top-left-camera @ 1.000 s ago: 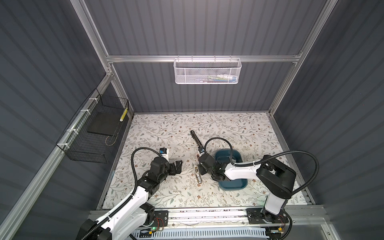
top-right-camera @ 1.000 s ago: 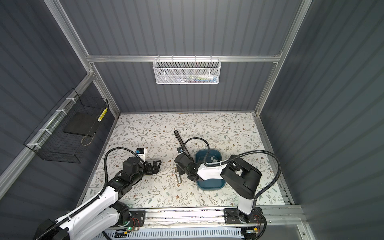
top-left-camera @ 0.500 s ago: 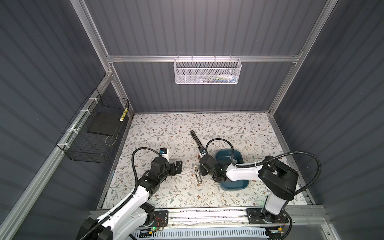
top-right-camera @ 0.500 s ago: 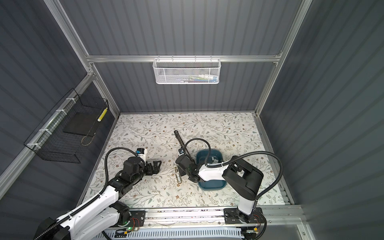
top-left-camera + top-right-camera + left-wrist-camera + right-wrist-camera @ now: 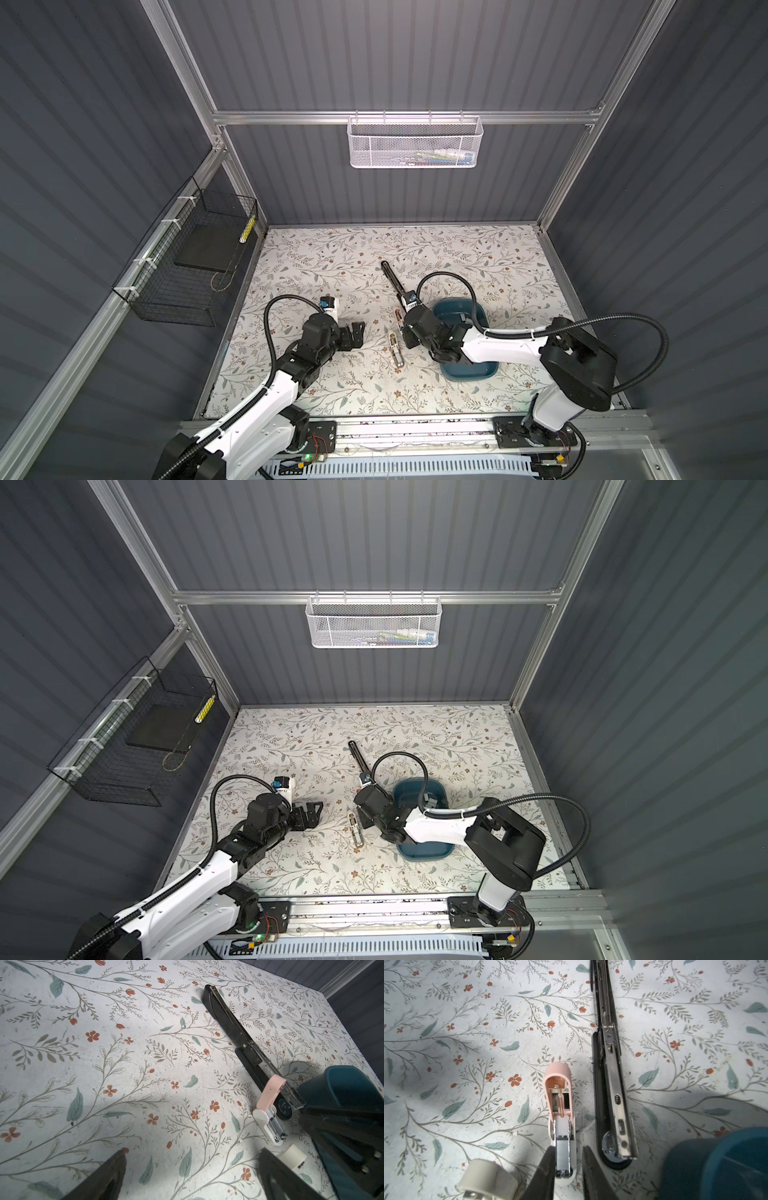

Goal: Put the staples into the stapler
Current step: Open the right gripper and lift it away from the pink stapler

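A small stapler with a pink lid and white base lies opened flat on the floral mat, seen in both top views. A silver-grey strip of staples lies in its metal channel. My right gripper hovers above that channel's front end, jaws a little apart. Both fingers stand clear of the channel. A long black stapler lies opened flat alongside. My left gripper hovers wide open over bare mat, left of the small stapler.
A dark teal bin sits right of the staplers under my right arm, with small grey pieces inside. A white cylindrical piece shows beside my right fingers. Wire baskets hang on the left wall and back wall.
My right jaws have come apart a little above the small stapler's channel. The left arm has stayed where it was, still wide open.
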